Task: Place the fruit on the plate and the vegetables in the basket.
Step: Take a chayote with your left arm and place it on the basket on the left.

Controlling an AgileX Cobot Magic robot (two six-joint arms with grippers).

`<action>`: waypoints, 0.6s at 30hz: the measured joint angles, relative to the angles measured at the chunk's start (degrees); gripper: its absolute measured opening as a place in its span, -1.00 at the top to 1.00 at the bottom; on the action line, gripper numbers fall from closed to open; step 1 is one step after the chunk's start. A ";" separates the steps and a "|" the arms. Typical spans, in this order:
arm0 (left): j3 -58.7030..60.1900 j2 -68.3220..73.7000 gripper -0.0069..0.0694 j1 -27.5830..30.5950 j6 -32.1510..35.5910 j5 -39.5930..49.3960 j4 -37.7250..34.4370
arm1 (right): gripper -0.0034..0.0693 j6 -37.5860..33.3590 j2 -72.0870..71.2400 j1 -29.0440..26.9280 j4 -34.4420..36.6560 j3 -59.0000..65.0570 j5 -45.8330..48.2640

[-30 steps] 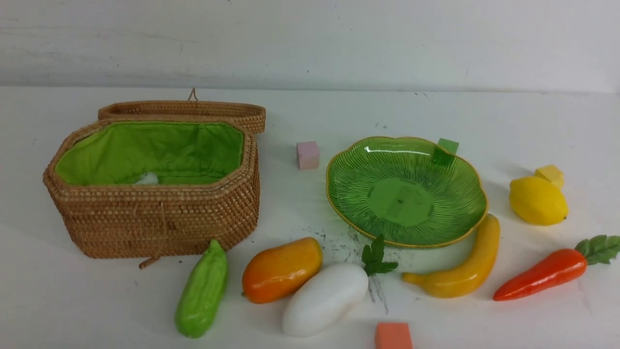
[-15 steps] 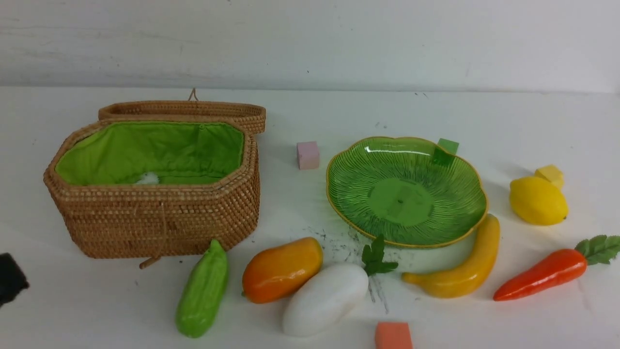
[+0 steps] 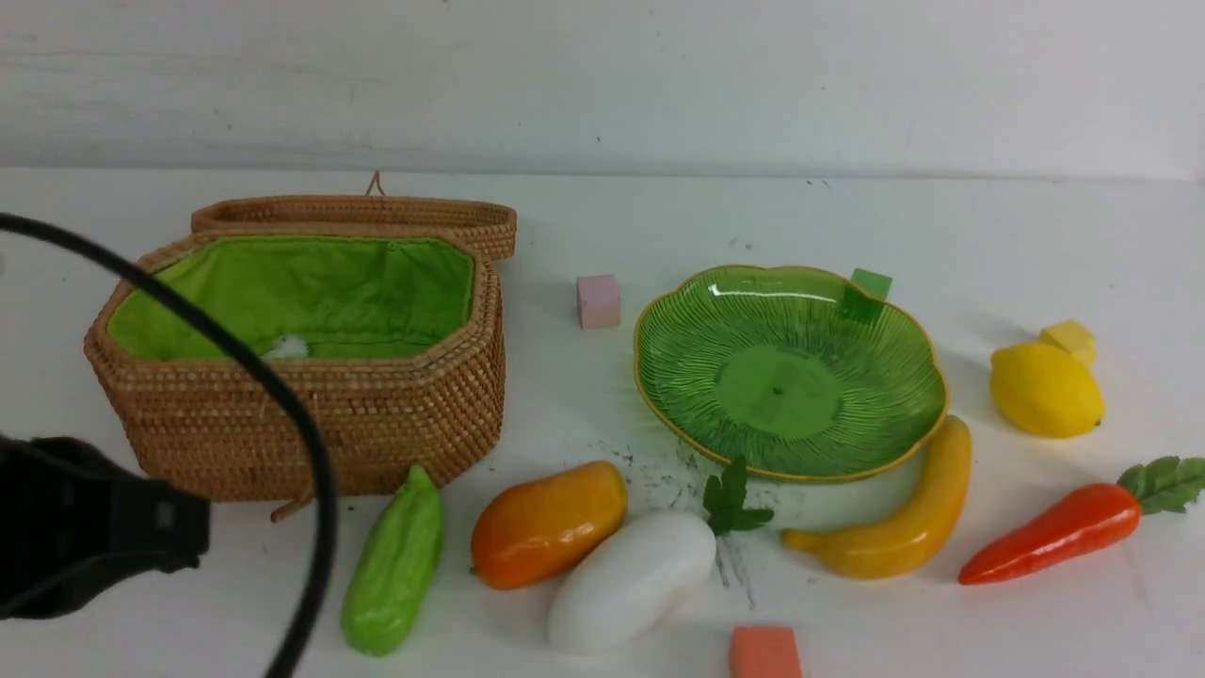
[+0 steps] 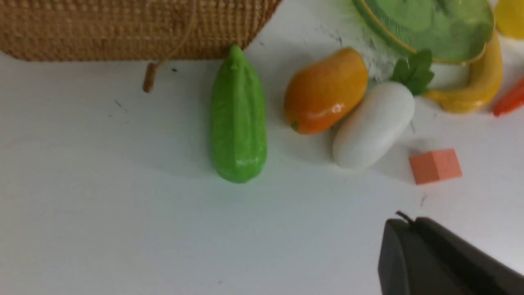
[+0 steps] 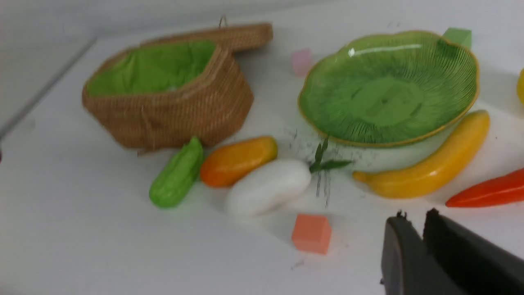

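Nothing is sorted yet: the plate (image 3: 789, 372) sits bare. Mango (image 3: 548, 524), banana (image 3: 894, 527), lemon (image 3: 1045, 389), radish (image 3: 631, 581), gourd (image 3: 393, 565) and carrot (image 3: 1050, 533) lie around it on the desk (image 3: 1036, 235); the basket (image 3: 311, 424) stands well apart. Left claw (image 4: 399, 241) is pressed together; right claw (image 5: 414, 231) is nearly closed, empty.

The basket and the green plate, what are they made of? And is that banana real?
The basket looks like woven tan rattan, with a matte green cloth lining. The plate seems to be glossy green glass, ribbed, with a thin gold rim. The banana looks like shiny moulded plastic, probably a toy.
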 joint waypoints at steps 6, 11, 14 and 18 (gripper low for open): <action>-4.03 9.30 0.85 -12.96 -5.14 0.74 10.11 | 0.66 -2.32 5.37 10.51 -0.14 -15.58 5.38; -4.37 15.16 0.84 -13.96 -8.67 -1.93 16.66 | 0.65 -4.65 6.27 16.13 -0.03 -19.20 7.21; -4.37 20.87 0.65 -13.96 -9.15 -2.94 18.71 | 0.64 -5.37 6.45 18.18 -0.02 -19.39 8.55; -4.37 27.50 0.15 -13.96 -9.36 -6.40 19.96 | 0.62 -5.76 6.45 18.53 -0.93 -19.39 8.86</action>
